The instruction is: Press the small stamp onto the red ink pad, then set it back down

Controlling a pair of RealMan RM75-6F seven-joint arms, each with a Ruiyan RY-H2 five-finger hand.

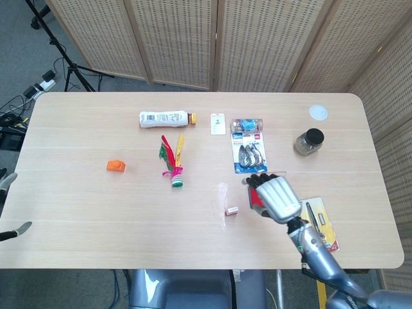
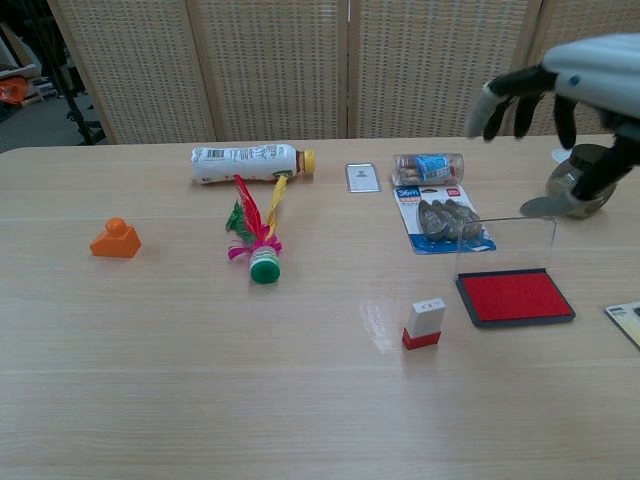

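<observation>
Standing upright on table (image 2: 200, 380), stamp (image 2: 423, 323) sits free, just left of ink pad (image 2: 514, 297), not touching it. Pad lies open, clear lid upright behind. Right hand (image 2: 565, 85) raised well above pad, fingers spread, holding nothing. Left hand's fingers show at left edge. Judgement: stamp set down; whether inked, cannot tell. Next: right arm retreat, or regrasp if pressing undone.

right robot hand (image 1: 277, 197) covering red ink pad (image 2: 515, 297); its wrist in view

Wooden table (image 1: 84, 193): small stamp (image 2: 423, 323) upright, beside red ink pad (image 2: 514, 297); bottle (image 1: 164, 118), shuttlecock (image 1: 174, 161), jar (image 1: 308, 141).
</observation>
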